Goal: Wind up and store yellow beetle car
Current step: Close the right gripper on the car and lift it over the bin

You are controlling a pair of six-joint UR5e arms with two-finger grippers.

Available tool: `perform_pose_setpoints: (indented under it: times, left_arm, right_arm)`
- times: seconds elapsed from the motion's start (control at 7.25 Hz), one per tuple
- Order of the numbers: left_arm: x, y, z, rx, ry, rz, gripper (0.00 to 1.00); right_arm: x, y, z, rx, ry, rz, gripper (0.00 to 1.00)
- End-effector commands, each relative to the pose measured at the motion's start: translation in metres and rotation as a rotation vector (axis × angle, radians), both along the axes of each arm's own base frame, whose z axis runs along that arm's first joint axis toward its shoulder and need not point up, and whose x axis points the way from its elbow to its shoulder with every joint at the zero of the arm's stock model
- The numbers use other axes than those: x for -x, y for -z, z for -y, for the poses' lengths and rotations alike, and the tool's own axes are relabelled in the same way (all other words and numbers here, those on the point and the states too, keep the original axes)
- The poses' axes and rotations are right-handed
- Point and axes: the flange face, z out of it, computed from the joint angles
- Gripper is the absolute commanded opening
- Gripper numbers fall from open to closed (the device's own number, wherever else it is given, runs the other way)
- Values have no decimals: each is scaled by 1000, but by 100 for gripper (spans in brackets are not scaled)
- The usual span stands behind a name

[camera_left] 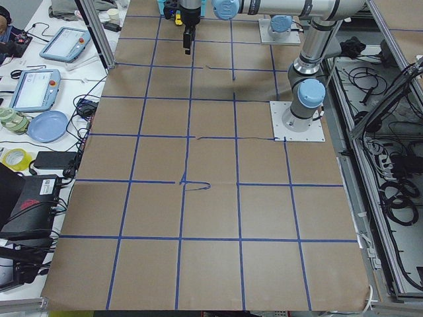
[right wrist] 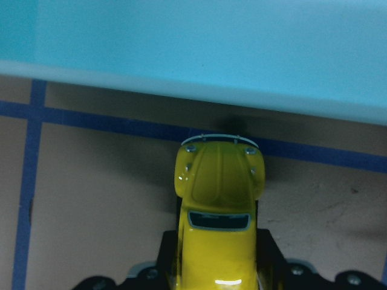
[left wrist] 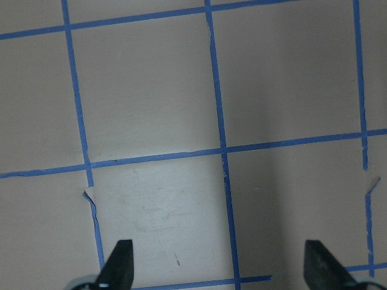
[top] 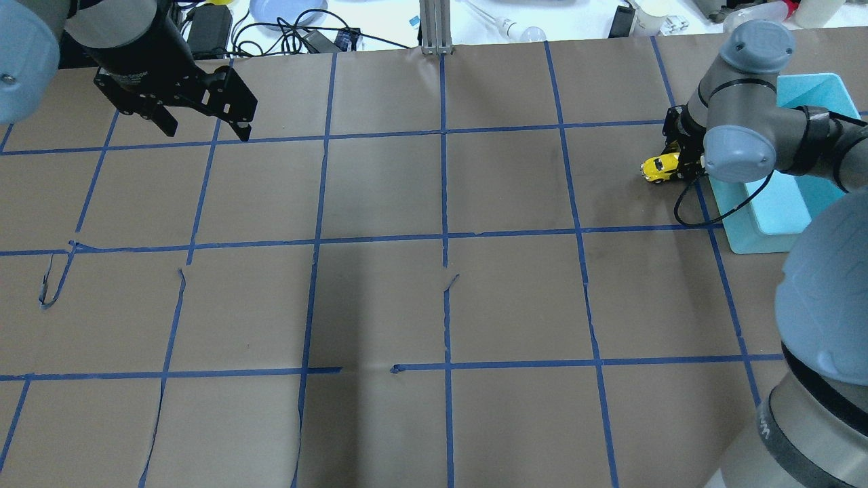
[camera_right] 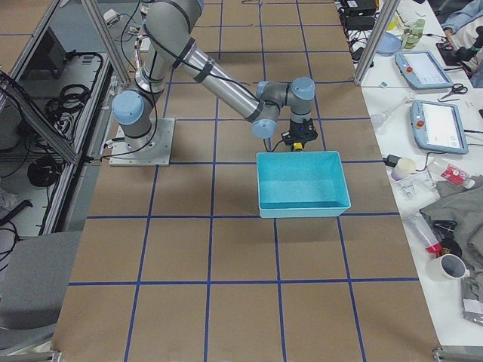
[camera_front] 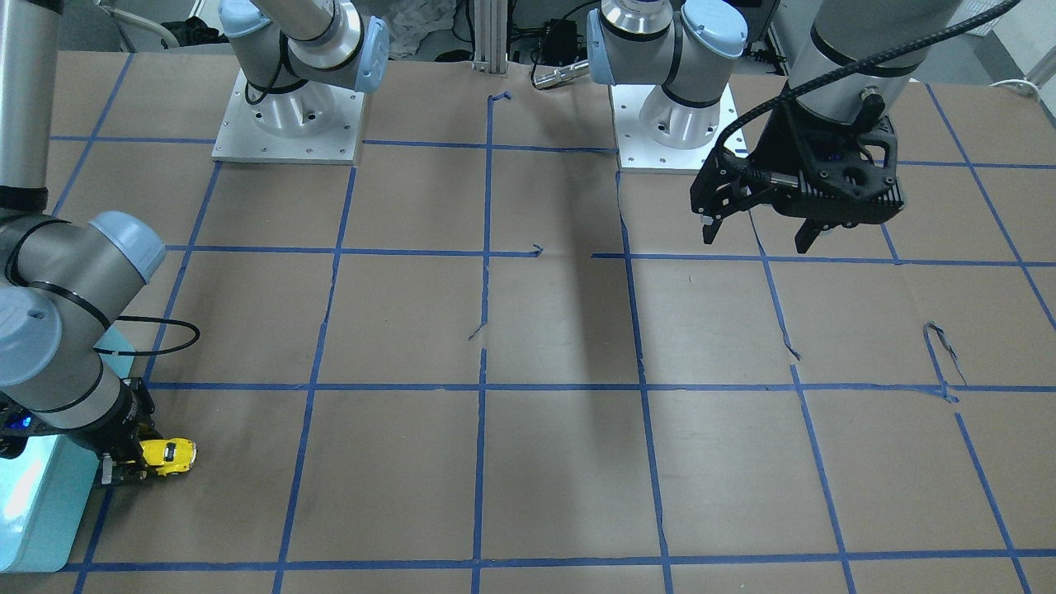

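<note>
The yellow beetle car [camera_front: 171,455] is low over the brown paper, right beside the light blue bin [camera_front: 37,495]. My right gripper [camera_front: 132,466] is shut on the car's rear half. In the right wrist view the car [right wrist: 221,199] points its nose at the bin wall [right wrist: 211,54], a short gap away. I cannot tell whether its wheels touch the paper. The overhead view shows the car [top: 660,167] just left of the bin [top: 780,213]. My left gripper [camera_front: 756,239] hangs open and empty above the table on the far side; the left wrist view [left wrist: 219,260] shows only paper under it.
Blue tape lines [top: 444,237] divide the brown paper into squares. The two arm bases [camera_front: 289,124] stand at the robot's edge. Tablets, a plate and cables [camera_left: 49,125] lie on the side bench beyond the table's edge.
</note>
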Motion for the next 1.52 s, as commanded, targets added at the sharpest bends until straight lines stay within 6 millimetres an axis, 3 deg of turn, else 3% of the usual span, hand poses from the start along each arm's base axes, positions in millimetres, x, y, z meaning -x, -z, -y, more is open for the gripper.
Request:
perform_pose_setpoints:
  times: [0.0, 0.28, 0.41, 0.69, 0.97, 1.24, 1.38]
  left_arm:
    - [0, -1, -1, 1, 0, 1, 100]
    - [0, 0, 0, 0, 0, 1, 100]
    - [-1, -1, -1, 1, -3, 1, 100]
    - [0, 0, 0, -1, 0, 3, 100]
    - [-1, -1, -1, 1, -3, 0, 100]
    - [0, 0, 0, 0, -2, -1, 100]
    - [0, 0, 0, 1, -2, -1, 100]
  right_arm:
    - [-5, -37, -8, 8, -11, 3, 22]
    - [-8, -88, -13, 2, -19, 6, 22]
    - [-7, -110, -11, -6, -173, 0, 27]
    - [7, -125, -7, -16, -488, -54, 31]
    - [60, -142, -9, -28, -768, -106, 35]
    - [108, -138, -19, -47, -1000, -93, 35]
    - [143, -129, -29, -64, -1118, -99, 34]
